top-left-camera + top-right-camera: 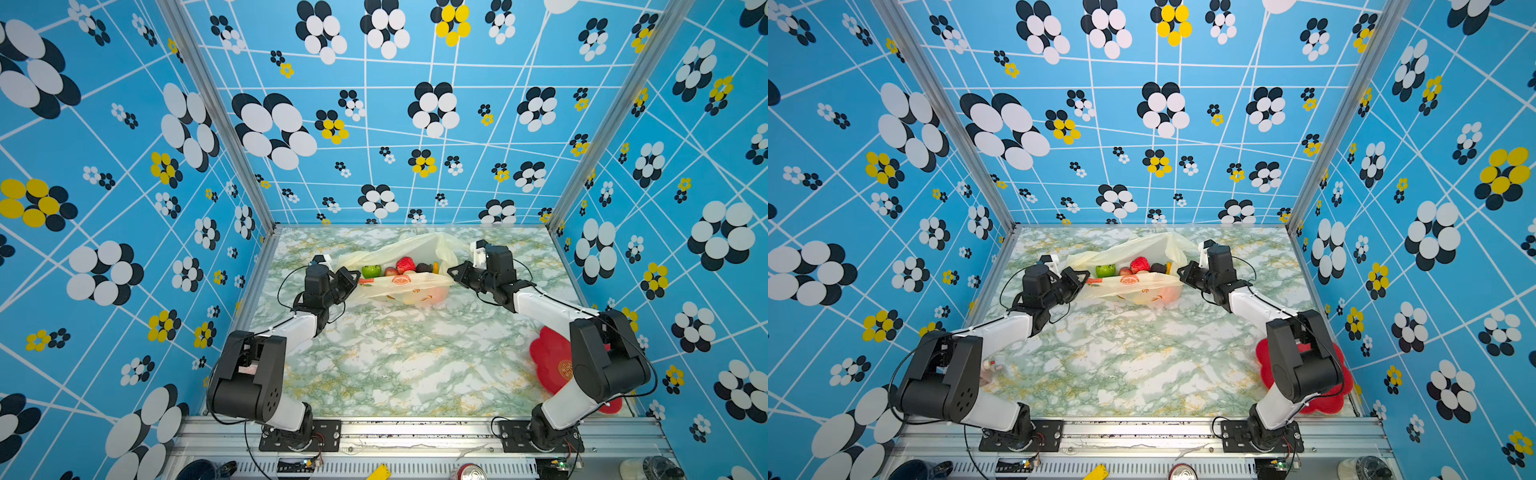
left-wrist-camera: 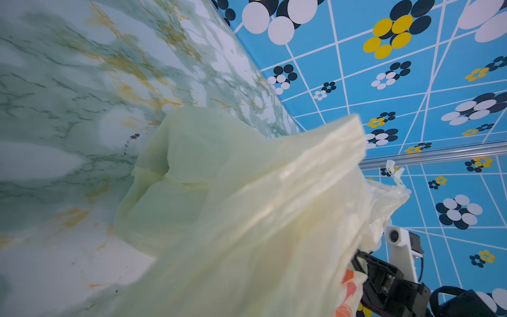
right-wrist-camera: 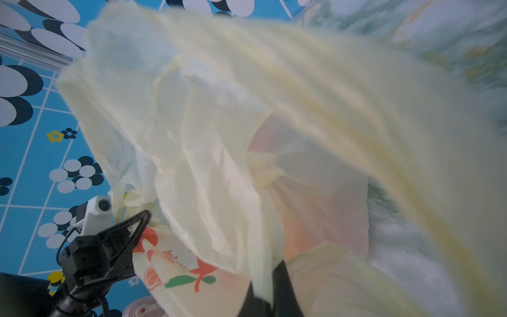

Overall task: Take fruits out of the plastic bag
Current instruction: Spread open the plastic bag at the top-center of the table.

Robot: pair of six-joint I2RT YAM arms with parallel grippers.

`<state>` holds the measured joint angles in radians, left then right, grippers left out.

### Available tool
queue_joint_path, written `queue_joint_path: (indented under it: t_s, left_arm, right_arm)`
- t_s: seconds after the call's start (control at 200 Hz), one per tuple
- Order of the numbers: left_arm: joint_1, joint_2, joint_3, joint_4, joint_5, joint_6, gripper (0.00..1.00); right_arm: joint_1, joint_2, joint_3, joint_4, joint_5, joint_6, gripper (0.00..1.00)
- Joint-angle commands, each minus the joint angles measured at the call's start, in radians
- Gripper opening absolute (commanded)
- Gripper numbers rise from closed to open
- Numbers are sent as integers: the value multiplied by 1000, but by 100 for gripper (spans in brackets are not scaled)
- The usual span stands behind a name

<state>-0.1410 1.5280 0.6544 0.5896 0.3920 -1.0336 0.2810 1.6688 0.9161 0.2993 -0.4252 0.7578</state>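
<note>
The left hand (image 1: 353, 276) and the right hand (image 1: 451, 272) are each pinching shut on an opposite edge of the one plastic bag (image 1: 409, 248), which is lying stretched between them on the tabletop (image 1: 395, 353), mouth gaping. Several fruits are showing inside, among them one green fruit (image 1: 371, 271) nearest the left hand, one red strawberry (image 1: 405, 264) midway, one dark purple piece (image 1: 424, 268) nearer the right hand, and one orange (image 1: 437, 296) glowing through the film.

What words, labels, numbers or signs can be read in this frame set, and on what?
Nothing reads clearly.
plastic bag: orange lettering beside the printed fruit, too blurred to read.
red plate: gold round emblem, too small to read.
can at the front edge: markings too small to read.
</note>
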Motion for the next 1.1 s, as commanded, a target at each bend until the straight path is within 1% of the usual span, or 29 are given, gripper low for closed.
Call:
queue_joint_path:
  t_s: [0.0,0.05,0.105,0.17,0.225,0.3,0.36,0.415,0.445,0.46,0.515,0.63,0.725,0.82,1.0,1.1]
  left_arm:
    - [23,74,-44,170,61,-102,0]
    - [23,100,-52,209,80,-110,0]
    - [24,114,-53,222,99,-111,0]
    - [21,116,-51,214,116,-93,0]
    - [19,102,-46,172,123,-64,1]
    - [13,66,-33,79,113,-12,13]
    - [1,24,-17,-41,81,41,23]
    - [-13,-20,3,-178,35,95,35]
    - [-21,-51,18,-270,-6,124,42]
    - [-26,-67,26,-315,-31,139,48]
    - [-51,-125,66,-509,-139,198,61]
    - [-136,-221,174,-864,-404,307,79]
    - [-194,-238,260,-1029,-520,365,84]
    - [-225,-191,352,-1126,-586,428,88]
    - [-230,-14,534,-1240,-626,527,91]
    - [-232,78,615,-1261,-617,560,92]
  right_arm:
    - [-40,87,-94,422,-117,202,0]
    - [-44,118,-123,522,-128,246,0]
    - [-45,137,-134,569,-135,275,0]
    - [-43,144,-124,547,-140,280,0]
    - [-42,137,-116,506,-136,263,0]
    - [-32,110,-107,436,-121,220,0]
    - [-22,89,-95,360,-103,185,0]
    - [-13,75,-87,320,-88,166,0]
    - [-9,69,-84,300,-81,157,0]
    - [-7,66,-81,287,-77,152,0]
    - [-2,55,-78,260,-63,139,0]
    - [9,26,-63,171,-26,91,0]
    - [20,6,-45,112,-3,53,0]
    - [42,-5,-25,56,12,11,0]
    - [62,-22,-24,44,18,4,0]
    - [70,-32,-25,33,23,-7,0]
